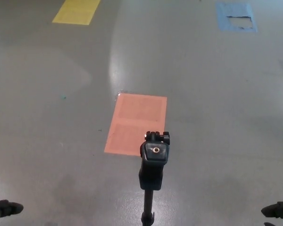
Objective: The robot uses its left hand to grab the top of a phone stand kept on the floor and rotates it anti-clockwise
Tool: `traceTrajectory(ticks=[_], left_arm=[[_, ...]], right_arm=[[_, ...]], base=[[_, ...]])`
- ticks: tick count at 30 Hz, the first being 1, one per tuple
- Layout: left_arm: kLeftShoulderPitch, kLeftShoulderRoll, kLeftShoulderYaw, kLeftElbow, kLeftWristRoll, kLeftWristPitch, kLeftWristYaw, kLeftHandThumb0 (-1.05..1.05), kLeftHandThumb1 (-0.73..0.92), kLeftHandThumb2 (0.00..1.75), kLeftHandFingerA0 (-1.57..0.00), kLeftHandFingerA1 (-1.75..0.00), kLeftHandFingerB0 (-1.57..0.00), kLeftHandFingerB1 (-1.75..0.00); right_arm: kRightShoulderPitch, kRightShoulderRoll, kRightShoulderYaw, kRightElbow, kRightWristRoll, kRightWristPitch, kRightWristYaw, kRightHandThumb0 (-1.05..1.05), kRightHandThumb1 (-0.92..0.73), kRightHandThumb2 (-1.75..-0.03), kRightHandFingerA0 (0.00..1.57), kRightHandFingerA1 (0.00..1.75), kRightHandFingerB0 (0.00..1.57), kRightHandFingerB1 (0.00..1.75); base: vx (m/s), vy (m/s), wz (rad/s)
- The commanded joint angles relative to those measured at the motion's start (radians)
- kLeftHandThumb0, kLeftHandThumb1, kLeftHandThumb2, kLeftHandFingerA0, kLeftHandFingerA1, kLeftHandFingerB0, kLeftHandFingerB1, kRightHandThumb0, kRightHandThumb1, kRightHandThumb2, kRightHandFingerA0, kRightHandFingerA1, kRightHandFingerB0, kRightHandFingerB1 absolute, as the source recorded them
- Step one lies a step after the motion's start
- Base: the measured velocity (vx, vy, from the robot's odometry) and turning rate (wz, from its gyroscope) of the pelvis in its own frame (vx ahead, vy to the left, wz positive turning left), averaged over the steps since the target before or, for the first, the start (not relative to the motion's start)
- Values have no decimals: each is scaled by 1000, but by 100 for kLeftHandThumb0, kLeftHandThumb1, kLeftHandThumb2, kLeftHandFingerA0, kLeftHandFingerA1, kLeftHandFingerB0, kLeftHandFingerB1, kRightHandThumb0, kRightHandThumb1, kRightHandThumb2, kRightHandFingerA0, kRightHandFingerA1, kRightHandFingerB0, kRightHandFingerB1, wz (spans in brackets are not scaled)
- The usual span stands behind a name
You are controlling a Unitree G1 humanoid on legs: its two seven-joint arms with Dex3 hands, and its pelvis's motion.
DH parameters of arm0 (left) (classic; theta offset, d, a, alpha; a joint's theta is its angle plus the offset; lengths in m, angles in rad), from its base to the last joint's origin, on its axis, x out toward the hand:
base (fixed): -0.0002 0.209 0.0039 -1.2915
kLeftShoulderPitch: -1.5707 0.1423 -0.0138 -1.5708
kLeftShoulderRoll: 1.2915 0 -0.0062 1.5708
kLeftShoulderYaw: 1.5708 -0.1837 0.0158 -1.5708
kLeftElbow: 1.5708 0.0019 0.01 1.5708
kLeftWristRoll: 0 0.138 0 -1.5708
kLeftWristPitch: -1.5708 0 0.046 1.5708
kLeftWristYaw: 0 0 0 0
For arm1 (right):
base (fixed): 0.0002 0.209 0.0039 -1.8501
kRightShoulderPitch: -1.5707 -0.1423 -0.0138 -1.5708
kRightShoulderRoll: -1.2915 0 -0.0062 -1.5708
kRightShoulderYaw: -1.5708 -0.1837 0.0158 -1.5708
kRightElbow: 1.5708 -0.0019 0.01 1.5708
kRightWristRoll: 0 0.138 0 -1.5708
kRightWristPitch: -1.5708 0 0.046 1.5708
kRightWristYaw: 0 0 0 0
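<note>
You are looking down at what seems to be a lab or workshop hall: a smooth grey sealed floor is catching a soft ceiling glare, and flat coloured markers are lying on it, an orange-pink rectangle, a yellow patch and a blue patch with a worn middle.

phone stand upright on the floor, hands low at either side

the stand rose at six o'clock, its head overlapping the near edge of a floor patch. the left hand sat at eight o'clock, the right hand at four, both well apart from it. two more patches lay at eleven and one.
</note>
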Motion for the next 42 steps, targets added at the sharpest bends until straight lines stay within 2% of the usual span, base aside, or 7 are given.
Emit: traceTrajectory(ticks=[1, 11, 13, 20, 33, 34, 42], left_arm=[[-8, 19, -15, 48, 45, -73, -10, -33, 55, 57, -42, -38, -39, -34], [14, 2, 52, -15, -1, -212, 18, -37, 45, 62, -32, -41, -32, -37], [18, -8, 67, -58, -10, -243, 20, -37, 45, 62, -32, -40, -32, -37], [145, -18, 68, -620, -12, -340, -5, -43, 46, 55, -38, -36, -37, -32], [223, 23, 47, -1250, -76, -250, -129, -50, 42, 53, -30, -32, -34, -36], [217, 30, 42, -1294, -71, -263, -137, -51, 43, 54, -28, -33, -33, -37], [224, 53, 28, -1494, -43, -216, -169, -53, 41, 54, -26, -32, -31, -37]], right_arm=[[-9, -21, 12, 46, -15, -54, 50, -57, -66, -89, 53, 55, 28, 45], [-3, -12, 18, 66, -18, -74, 49, -57, -65, -89, 52, 54, 27, 44], [-6, -14, 21, 69, -21, -76, 47, -52, -77, -65, 59, 43, 28, 31], [-11, -8, 20, 75, -21, -75, 44, -52, -77, -64, 59, 42, 27, 31], [-18, -14, 21, 70, -24, -68, 56, -52, -77, -64, 58, 42, 27, 31], [-20, -15, 21, 68, -24, -68, 59, -57, -65, -89, 52, 54, 25, 44], [-28, -14, 19, 70, -23, -57, 70, -52, -77, -64, 57, 42, 27, 31]], base=[[0, 0, 0], [0, 0, 0], [0, 0, 0], [0, 0, 0], [0, 0, 0], [0, 0, 0], [0, 0, 0]])
